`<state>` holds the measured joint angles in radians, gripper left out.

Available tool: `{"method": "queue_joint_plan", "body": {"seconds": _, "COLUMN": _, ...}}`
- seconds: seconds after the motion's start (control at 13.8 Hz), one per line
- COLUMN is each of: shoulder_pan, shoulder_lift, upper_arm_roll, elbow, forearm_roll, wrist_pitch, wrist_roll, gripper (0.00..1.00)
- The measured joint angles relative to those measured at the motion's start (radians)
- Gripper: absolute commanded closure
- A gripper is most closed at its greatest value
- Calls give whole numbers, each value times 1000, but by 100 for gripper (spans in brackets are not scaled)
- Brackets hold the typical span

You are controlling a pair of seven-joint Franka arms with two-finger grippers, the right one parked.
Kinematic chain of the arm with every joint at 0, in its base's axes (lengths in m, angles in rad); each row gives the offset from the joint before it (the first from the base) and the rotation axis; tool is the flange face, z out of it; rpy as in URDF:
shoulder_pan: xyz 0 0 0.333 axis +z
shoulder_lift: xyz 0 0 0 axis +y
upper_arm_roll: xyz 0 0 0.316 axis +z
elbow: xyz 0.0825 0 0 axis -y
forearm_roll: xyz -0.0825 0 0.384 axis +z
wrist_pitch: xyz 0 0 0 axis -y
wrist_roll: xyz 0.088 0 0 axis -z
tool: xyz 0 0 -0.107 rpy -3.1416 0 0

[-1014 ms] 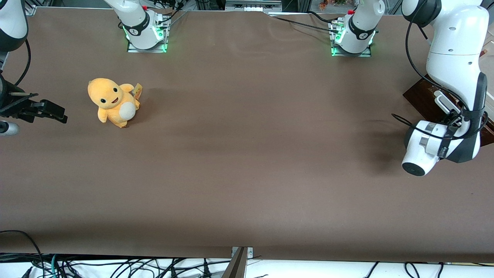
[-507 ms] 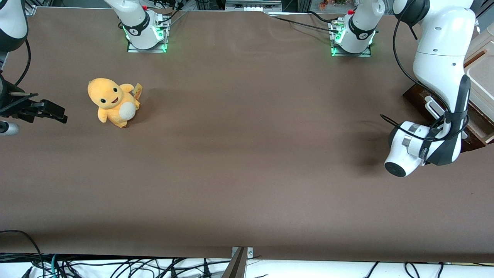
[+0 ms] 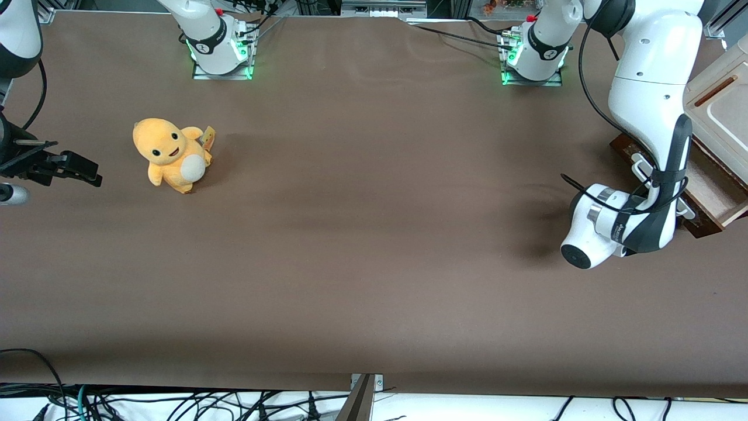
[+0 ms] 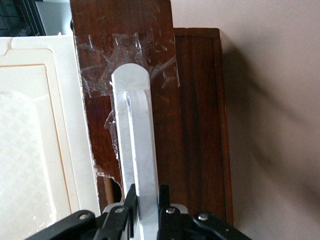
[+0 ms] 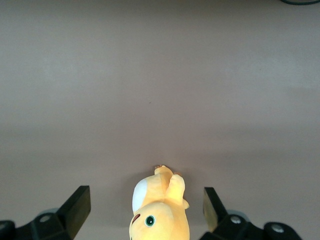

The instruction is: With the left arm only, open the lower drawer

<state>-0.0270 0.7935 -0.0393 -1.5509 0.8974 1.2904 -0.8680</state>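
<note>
The lower drawer [image 3: 714,188] is dark-brown wood with a pale beige inside. It stands pulled partway out of the cabinet at the working arm's end of the table. Its white bar handle [image 4: 137,145] is taped to the dark front board [image 4: 197,125]. My left gripper [image 4: 147,197] is shut on that handle, one black finger pressed on each side of the bar. In the front view the left arm [image 3: 646,88] bends down over the drawer's front. Its wrist [image 3: 613,225] hides the gripper, and only the handle's ends [image 3: 641,168] show.
The cream-white cabinet top [image 3: 721,102] sits above the drawer. An orange plush toy [image 3: 170,153] stands on the brown table toward the parked arm's end. Two arm bases [image 3: 221,49] [image 3: 534,52] are fixed along the table edge farthest from the front camera.
The left arm has moved toward the table's middle with the handle in its grip. The drawer has slid out of the cabinet, and its beige inside has come into sight.
</note>
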Motion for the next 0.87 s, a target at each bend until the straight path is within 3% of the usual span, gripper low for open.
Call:
{"method": "queue_joint_plan", "body": {"seconds": 0.14, "shoulder_pan": -2, "shoulder_lift": 3, "upper_arm_roll": 0, "elbow": 4, "forearm_roll": 0, "wrist_pitch": -1, "wrist_roll": -2, "gripper": 24}}
{"method": "queue_joint_plan", "body": {"seconds": 0.22, "shoulder_pan": -2, "shoulder_lift": 4, "upper_arm_roll": 0, "elbow": 5, "forearm_roll": 0, "wrist_pitch": -3, "wrist_roll": 2, "gripper": 0}}
{"method": "queue_joint_plan", "body": {"seconds": 0.65, "shoulder_pan": 0, "shoulder_lift": 4, "upper_arm_roll": 2, "elbow": 11, "forearm_roll": 0, "wrist_pitch": -17, "wrist_roll": 11, "gripper": 0}}
{"method": "queue_joint_plan", "body": {"seconds": 0.87, "shoulder_pan": -4, "shoulder_lift": 0, "upper_arm_roll": -2, "elbow": 28, "forearm_roll": -38, "wrist_pitch": -18, "wrist_roll": 28, "gripper": 0}}
